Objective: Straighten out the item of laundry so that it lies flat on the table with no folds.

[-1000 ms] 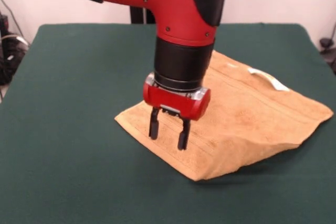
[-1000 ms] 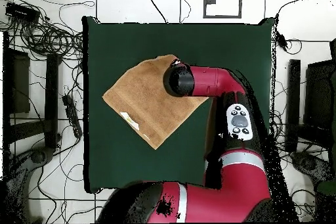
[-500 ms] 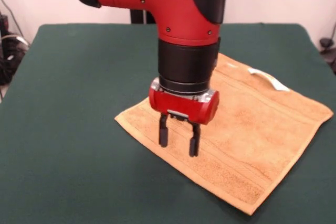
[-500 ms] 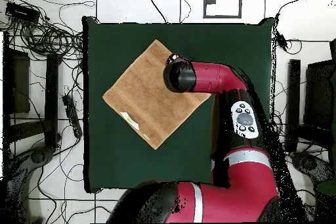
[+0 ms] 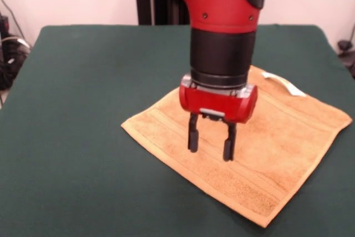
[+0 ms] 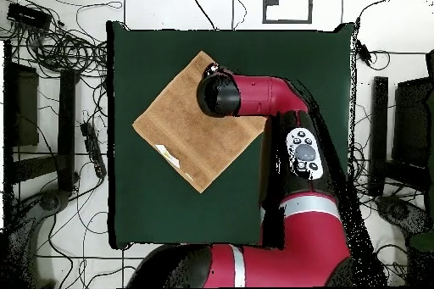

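The golden-orange towel [image 5: 266, 154] lies spread flat as a diamond on the dark green table [image 5: 72, 109], with woven border bands along its near edge and a small white label [image 5: 284, 84] at its far right edge. In the overhead view the towel [image 6: 174, 125] sits left of centre on the table [image 6: 305, 65]. My gripper [image 5: 211, 141] hangs open and empty above the near left edge of the towel, fingers pointing down. In the overhead view the arm [image 6: 246, 97] covers the gripper and part of the towel.
Cables and dark equipment lie on the floor around the table in the overhead view [image 6: 59, 48]. The table's left edge [image 6: 110, 133] is close to the towel's left corner.
The towel's near corner, folded and raised a second ago, now lies spread flat. My open gripper has moved to the right in the front view, over the towel's near left edge.
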Controlling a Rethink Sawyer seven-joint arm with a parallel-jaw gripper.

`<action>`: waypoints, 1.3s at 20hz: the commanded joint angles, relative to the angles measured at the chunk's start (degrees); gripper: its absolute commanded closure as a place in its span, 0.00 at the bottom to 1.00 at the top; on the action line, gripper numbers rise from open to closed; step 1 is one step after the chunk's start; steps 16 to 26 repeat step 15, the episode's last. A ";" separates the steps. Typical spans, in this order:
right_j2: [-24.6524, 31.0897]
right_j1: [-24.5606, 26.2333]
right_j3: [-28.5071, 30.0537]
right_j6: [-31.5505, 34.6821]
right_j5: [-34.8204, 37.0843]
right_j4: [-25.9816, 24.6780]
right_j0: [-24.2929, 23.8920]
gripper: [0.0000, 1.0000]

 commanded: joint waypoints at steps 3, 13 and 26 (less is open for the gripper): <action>-1.30 -3.47 8.38 0.07 1.08 -4.53 2.89 0.00; -4.49 -1.56 7.81 5.45 -0.60 -4.51 4.97 0.00; -4.58 -1.44 7.88 5.19 -0.55 -4.48 5.03 0.00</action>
